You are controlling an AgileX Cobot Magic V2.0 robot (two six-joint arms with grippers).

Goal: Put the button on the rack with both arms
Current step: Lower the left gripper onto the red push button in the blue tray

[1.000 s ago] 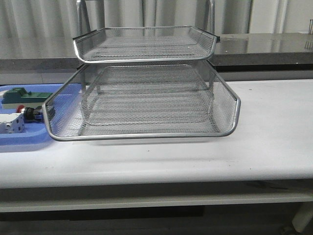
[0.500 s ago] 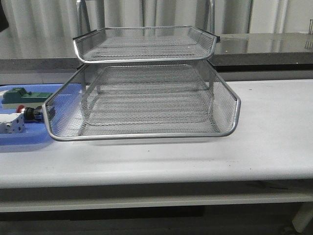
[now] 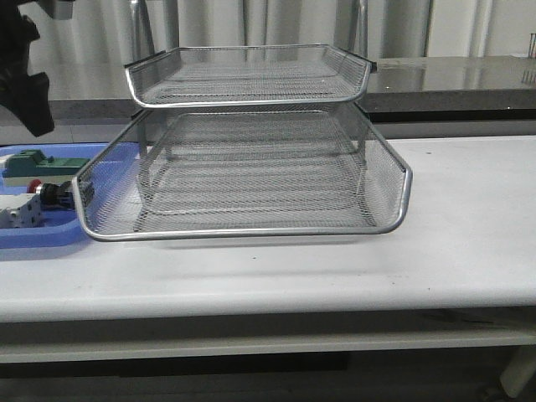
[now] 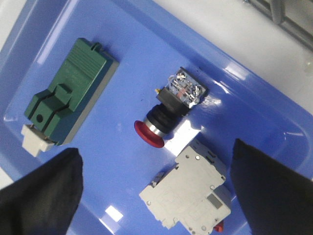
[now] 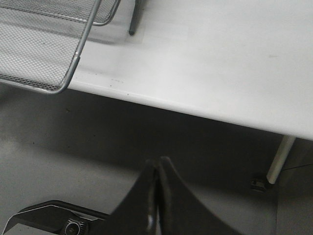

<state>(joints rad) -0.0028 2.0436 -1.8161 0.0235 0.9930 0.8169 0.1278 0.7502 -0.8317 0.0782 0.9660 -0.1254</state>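
Observation:
The button (image 4: 168,115) lies on its side in the blue tray, with its red cap (image 4: 150,134), black body and clear rear part all showing. My left gripper (image 4: 156,193) hangs open above the tray, its fingers (image 4: 44,196) wide apart and holding nothing. The button is just beyond its fingertips. From the front, the button (image 3: 46,193) lies left of the rack (image 3: 251,167), and the left arm (image 3: 25,79) shows above it. My right gripper (image 5: 157,165) is shut and empty, out past the table's front edge.
A green block (image 4: 68,95) and a white block (image 4: 188,193) flank the button in the blue tray (image 4: 122,63). The white block sits below the left fingers. The rack's lower tier corner (image 5: 54,73) overhangs toward the table edge (image 5: 195,110). A table leg (image 5: 279,159) stands nearby.
The left arm has come into the front view from the top left and moved lower over the blue tray. The rack and the tray's contents have stayed put.

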